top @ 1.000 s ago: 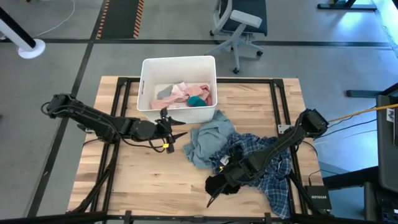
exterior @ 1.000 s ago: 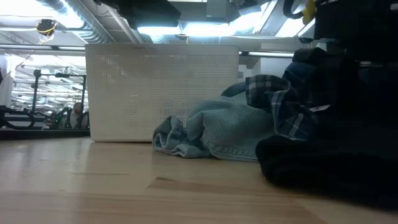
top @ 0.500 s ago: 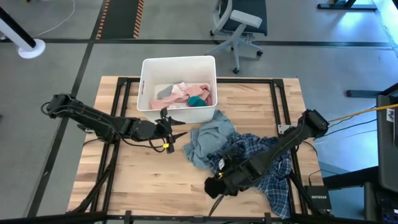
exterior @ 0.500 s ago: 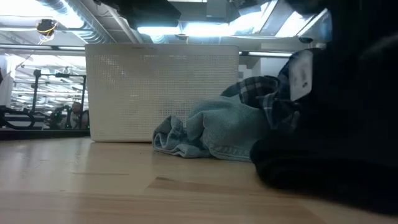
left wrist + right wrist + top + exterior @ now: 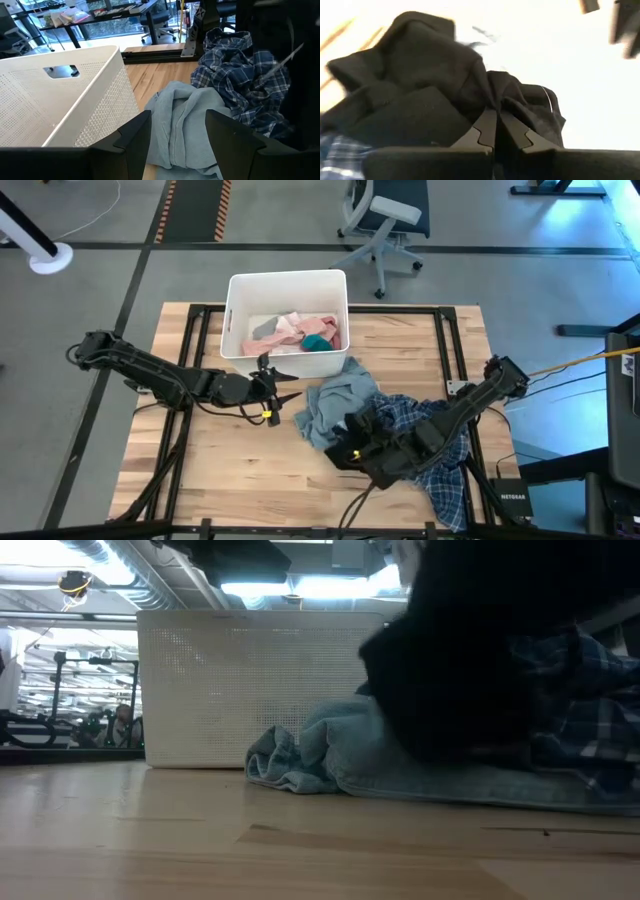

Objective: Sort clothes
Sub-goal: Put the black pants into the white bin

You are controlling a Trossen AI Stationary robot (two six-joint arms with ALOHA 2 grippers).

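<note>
One black garment hangs pinched in the right end effector.

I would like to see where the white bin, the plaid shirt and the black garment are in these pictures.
white bin (image 5: 236,286): high view, on its left rim.
plaid shirt (image 5: 240,80): left wrist view, on its crumpled middle.
black garment (image 5: 420,70): right wrist view, on its bunched upper fold.
</note>
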